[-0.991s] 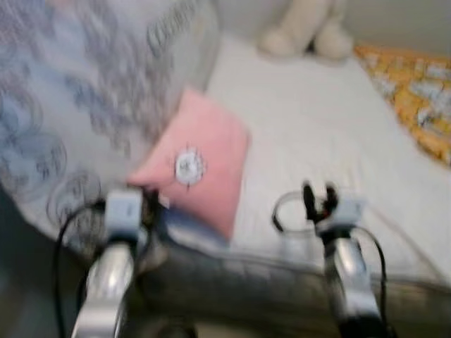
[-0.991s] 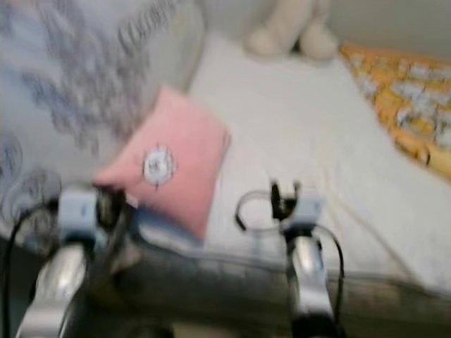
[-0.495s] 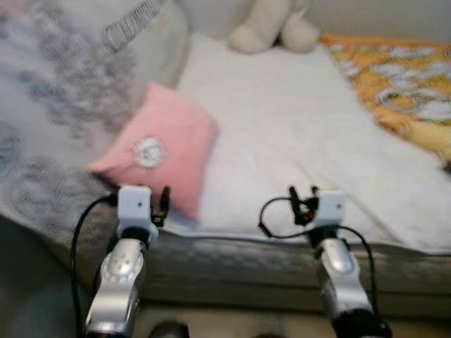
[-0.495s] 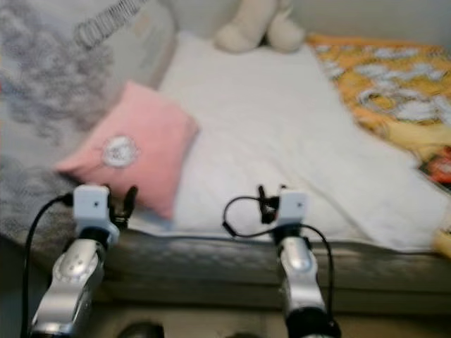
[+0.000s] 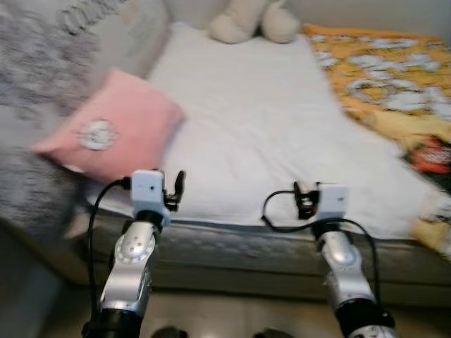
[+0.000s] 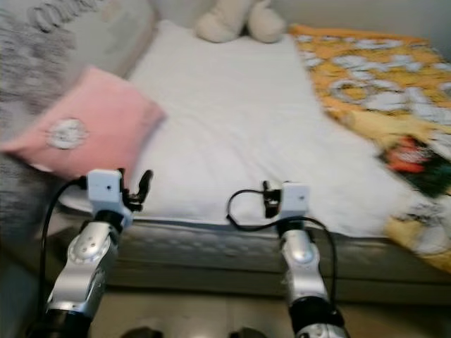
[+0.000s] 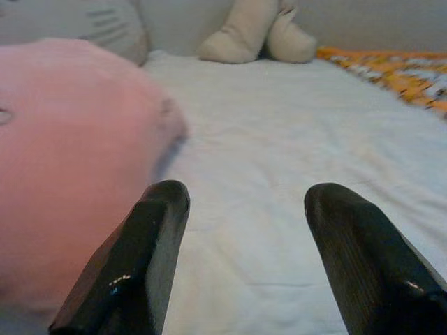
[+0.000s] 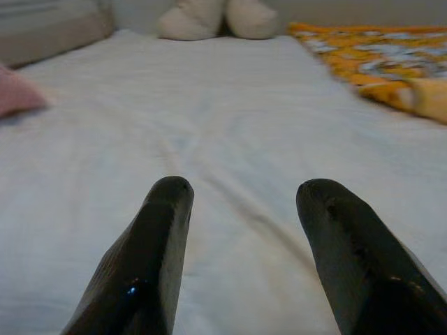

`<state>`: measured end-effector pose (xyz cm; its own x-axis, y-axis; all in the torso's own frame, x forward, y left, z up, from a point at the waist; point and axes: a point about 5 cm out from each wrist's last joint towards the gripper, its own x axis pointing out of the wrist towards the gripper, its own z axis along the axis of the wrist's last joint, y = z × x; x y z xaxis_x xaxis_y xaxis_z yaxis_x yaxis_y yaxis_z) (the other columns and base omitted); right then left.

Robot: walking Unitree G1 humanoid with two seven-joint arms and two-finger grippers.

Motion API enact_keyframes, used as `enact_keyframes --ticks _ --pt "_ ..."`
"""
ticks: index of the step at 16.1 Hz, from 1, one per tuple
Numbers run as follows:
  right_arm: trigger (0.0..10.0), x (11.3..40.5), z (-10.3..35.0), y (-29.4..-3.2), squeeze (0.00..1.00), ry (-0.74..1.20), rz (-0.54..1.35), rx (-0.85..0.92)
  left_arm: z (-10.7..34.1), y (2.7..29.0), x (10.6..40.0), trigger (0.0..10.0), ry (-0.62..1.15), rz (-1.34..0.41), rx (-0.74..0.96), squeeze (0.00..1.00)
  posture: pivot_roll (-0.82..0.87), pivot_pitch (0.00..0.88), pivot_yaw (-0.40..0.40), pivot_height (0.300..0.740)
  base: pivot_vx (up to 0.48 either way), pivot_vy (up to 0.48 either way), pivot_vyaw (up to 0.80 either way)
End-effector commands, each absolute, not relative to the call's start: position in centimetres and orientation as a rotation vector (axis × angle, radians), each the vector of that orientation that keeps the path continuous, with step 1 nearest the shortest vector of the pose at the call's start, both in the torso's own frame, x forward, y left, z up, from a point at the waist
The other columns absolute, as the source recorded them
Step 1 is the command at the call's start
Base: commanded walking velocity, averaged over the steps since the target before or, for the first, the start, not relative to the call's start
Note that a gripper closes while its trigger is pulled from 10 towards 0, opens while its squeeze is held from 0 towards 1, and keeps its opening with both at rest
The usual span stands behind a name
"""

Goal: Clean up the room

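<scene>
While we are facing the white-sheeted bed [image 5: 261,120], both our left gripper [image 7: 241,262] and right gripper [image 8: 241,262] are hanging spread and empty. Reaching left could be nudging the soft pink square cushion [image 5: 106,127] off the edge.

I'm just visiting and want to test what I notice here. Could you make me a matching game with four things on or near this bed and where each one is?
Things:
1. pink pillow
2. cream stuffed toy
3. orange patterned blanket
4. left gripper

Places:
A. far end of the bed
B. bed's right side
C. bed's left side, by the grey patterned bedding
D. at the near edge of the mattress, fingers open

Pairs: 1-C, 2-A, 3-B, 4-D
</scene>
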<state>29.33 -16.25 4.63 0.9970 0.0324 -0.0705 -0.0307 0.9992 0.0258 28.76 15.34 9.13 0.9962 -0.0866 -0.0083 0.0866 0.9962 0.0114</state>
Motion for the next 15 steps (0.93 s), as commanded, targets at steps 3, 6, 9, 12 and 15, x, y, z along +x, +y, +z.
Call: enact_keyframes --ticks 3,6,9,12,15 --pt "10.0 30.0 4.9 -15.3 0.00 0.071 0.042 0.030 8.9 16.1 28.8 10.0 0.023 -0.024 -0.010 0.00 0.00 0.000 -0.006 0.714 0.000 -0.441 0.00" --pt "10.0 30.2 4.4 -15.1 0.00 0.120 0.031 -0.004 8.7 15.5 29.0 10.0 0.028 -0.031 0.007 1.00 0.00 0.000 -0.005 0.714 0.000 -0.442 0.00" --pt "10.0 30.2 4.5 -14.8 1.00 0.100 0.033 0.017 8.8 15.2 29.5 10.0 0.037 -0.041 -0.003 1.00 0.00 0.000 -0.010 0.714 0.000 -0.434 0.00" --pt "10.0 30.4 4.6 -14.6 0.00 0.100 0.042 -0.016 8.8 15.2 29.7 10.0 0.038 -0.042 -0.018 1.00 0.00 0.000 -0.017 0.714 0.254 -0.405 0.00" --pt "10.0 30.5 4.5 -14.6 0.00 0.102 0.044 -0.033 8.7 15.2 29.7 10.0 0.036 -0.034 -0.024 1.00 0.02 0.000 -0.022 0.714 0.279 -0.387 0.00"
